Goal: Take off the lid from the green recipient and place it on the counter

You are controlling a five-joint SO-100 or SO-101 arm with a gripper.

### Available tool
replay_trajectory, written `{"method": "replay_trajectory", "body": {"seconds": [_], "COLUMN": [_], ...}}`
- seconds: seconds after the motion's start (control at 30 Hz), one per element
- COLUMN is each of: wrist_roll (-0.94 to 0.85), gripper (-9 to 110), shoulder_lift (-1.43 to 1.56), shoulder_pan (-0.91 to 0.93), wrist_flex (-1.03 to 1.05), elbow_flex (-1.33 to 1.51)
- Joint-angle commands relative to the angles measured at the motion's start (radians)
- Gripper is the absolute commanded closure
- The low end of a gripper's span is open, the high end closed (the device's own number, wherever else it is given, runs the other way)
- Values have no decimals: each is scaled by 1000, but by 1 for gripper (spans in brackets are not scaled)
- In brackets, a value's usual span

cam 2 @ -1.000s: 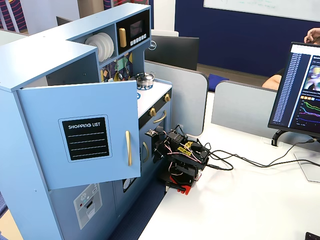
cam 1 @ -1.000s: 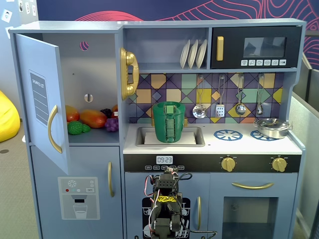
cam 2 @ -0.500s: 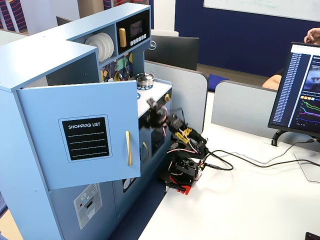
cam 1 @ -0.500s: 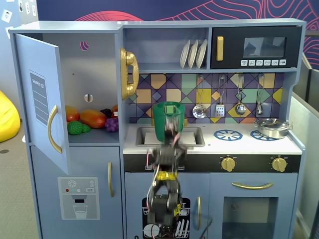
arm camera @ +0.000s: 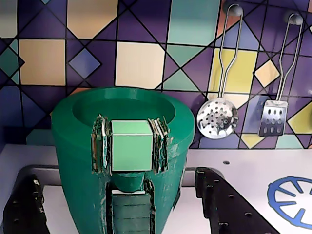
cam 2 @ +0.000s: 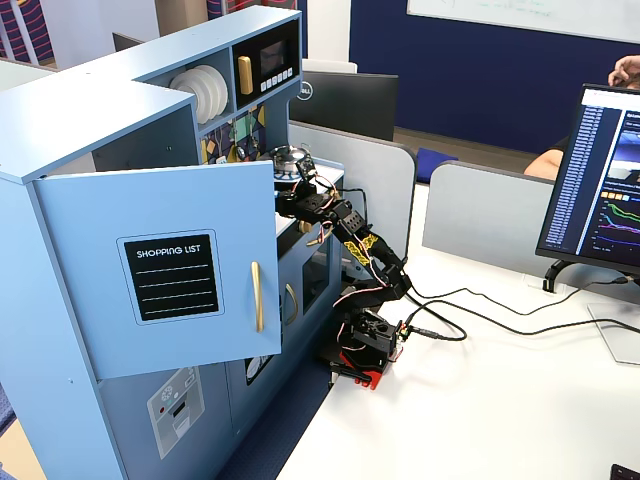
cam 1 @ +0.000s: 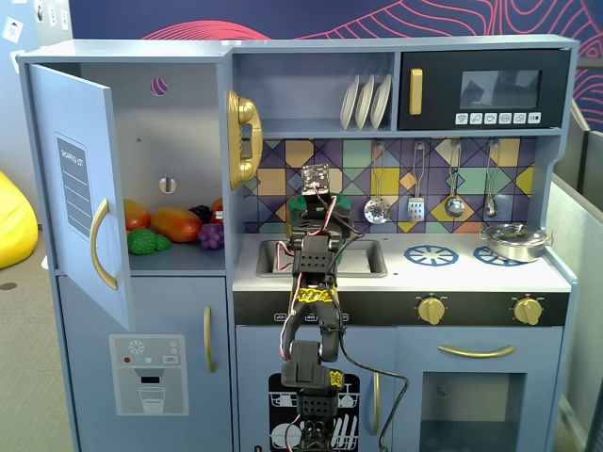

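In the wrist view the green recipient (arm camera: 78, 161) stands upright against the tiled backsplash, with a pale green block (arm camera: 130, 145) and a ribbed strip on its front. Its top (arm camera: 122, 105) shows as a sunken dark-green oval. No knob shows, so I cannot tell whether the lid is on it. My gripper (arm camera: 124, 207) is open, with one black finger (arm camera: 19, 207) left of the pot and the other (arm camera: 229, 204) right of it, both apart from it. The pale counter (arm camera: 243, 163) lies around the pot. In a fixed view my arm (cam 1: 316, 250) hides the pot.
A skimmer (arm camera: 218, 118) and a spatula (arm camera: 273, 117) hang on the backsplash right of the pot. A blue burner ring (arm camera: 292, 195) is printed at the right. A steel pan (cam 1: 513, 242) sits on the far right burner. The sink (cam 1: 363, 256) lies under my arm. The fridge door (cam 1: 80, 188) stands open.
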Motion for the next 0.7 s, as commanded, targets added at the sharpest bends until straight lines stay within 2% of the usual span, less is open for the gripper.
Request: {"method": "replay_trajectory", "body": {"seconds": [0.0, 0.67], "wrist_roll": [-6, -14], "gripper": [66, 68], "shoulder_lift": [-38, -296], "shoulder_pan": [-17, -44], "wrist_flex": [-43, -77], "elbow_flex": [-84, -288]}}
